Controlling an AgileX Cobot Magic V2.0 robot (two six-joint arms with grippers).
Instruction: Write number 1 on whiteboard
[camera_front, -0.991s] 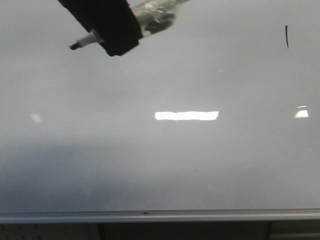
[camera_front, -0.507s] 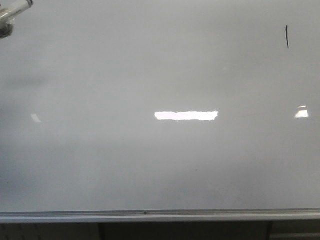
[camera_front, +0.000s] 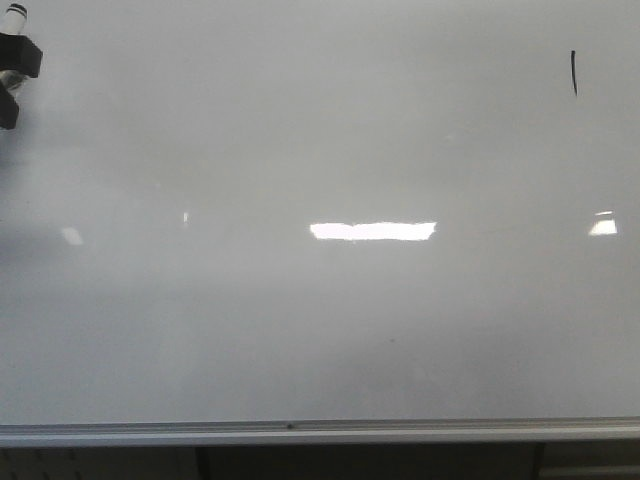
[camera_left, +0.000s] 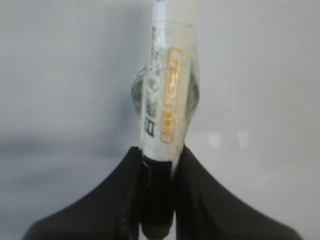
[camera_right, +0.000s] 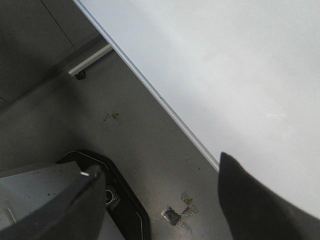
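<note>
While front view shows the number 1 (camera_front: 574, 73) on the whiteboard (camera_front: 320, 300), left wrist view shows left end effector (camera_left: 159, 165) clenching marker (camera_left: 167, 90) — right end effector (camera_right: 160, 200) released.

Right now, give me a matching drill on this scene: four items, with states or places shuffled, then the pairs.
Items:
1. number 1
2. marker pen
3. right gripper
4. bottom rail

States or places:
A. clamped between dark fingers
B. silver strip along the whiteboard's lower edge
C. open, empty
D. black stroke, upper right of the board

Pairs: 1-D, 2-A, 3-C, 4-B
</note>
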